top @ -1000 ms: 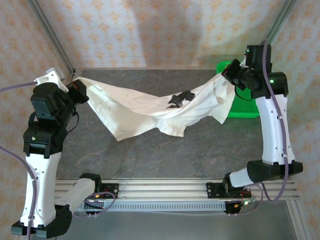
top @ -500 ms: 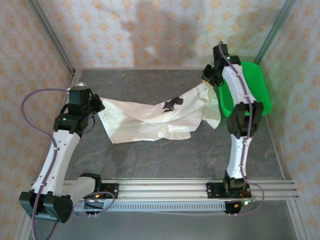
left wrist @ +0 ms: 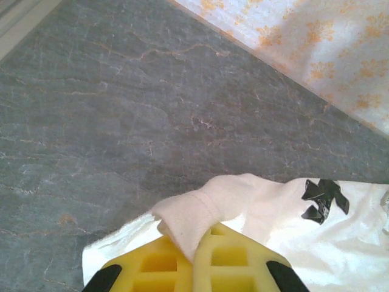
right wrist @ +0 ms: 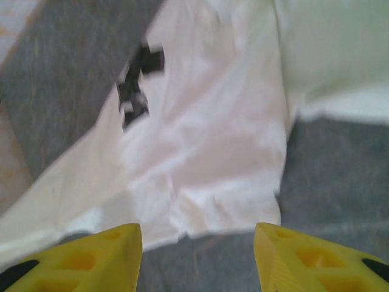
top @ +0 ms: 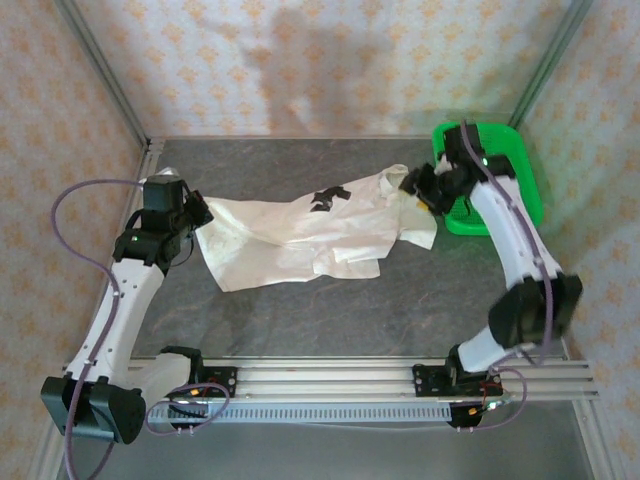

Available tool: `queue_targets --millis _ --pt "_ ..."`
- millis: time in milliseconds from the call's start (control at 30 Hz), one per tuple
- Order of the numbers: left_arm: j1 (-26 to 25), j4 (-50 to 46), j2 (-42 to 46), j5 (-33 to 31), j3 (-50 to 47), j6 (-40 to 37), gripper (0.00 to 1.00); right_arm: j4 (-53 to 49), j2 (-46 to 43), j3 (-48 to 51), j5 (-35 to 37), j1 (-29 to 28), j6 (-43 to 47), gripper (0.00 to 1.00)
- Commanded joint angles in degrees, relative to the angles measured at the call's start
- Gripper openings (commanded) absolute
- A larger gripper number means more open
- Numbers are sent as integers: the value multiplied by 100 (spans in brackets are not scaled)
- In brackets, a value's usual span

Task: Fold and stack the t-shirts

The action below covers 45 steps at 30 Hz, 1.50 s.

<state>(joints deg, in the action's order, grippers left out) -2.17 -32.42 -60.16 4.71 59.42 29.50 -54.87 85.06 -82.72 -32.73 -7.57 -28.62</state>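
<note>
One end gripped, the t-shirt (top: 300, 235) sprawls rumpled across the table's (top: 300, 310) far half.
The left gripper (top: 197, 215) clamps the cloth near the left edge; the right gripper (top: 412, 185) hangs open, empty, beside the green basket (top: 510, 170). A one-sided tug could bunch the cloth.

t-shirt (right wrist: 206, 152) and its black print (right wrist: 138, 85) blurred in right wrist view, green basket (top: 528, 175) partly hidden behind right arm (top: 515, 235)

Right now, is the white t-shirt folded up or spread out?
Spread out, not folded: the t-shirt lies rumpled across the table, one end pinched in the left gripper.
</note>
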Motion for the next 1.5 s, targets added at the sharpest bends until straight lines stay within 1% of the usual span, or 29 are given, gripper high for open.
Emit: queue_targets --millis 0,67,133,200,333,533,667,833,1467 --pt "51 165 -30 129 -82 -56 0 925 73 1474 -899 -134 -821 48" --pt "55 124 -59 160 -110 -84 0 1596 140 2017 -1052 -299 -1166 46" --pt "51 91 -59 166 -121 -103 0 2160 405 2260 -1180 -543 -1431 45" --pt "52 85 -44 165 -132 -112 0 2243 719 2239 -1154 -746 -1462 42" --pt "52 65 21 138 -114 -145 0 2169 1050 2276 -1030 -876 -1467 38" --pt "52 26 151 101 -166 -128 0 1565 949 2310 -774 -875 -1253 37" --pt "52 -1 233 74 -225 -120 0 1463 882 2522 -761 -875 -1212 37" --pt "57 -49 322 60 -301 -110 0 1590 967 2682 -768 -876 -1198 37" --pt "52 -21 450 39 -444 -58 0 1856 1447 2726 -691 -906 -1152 35"
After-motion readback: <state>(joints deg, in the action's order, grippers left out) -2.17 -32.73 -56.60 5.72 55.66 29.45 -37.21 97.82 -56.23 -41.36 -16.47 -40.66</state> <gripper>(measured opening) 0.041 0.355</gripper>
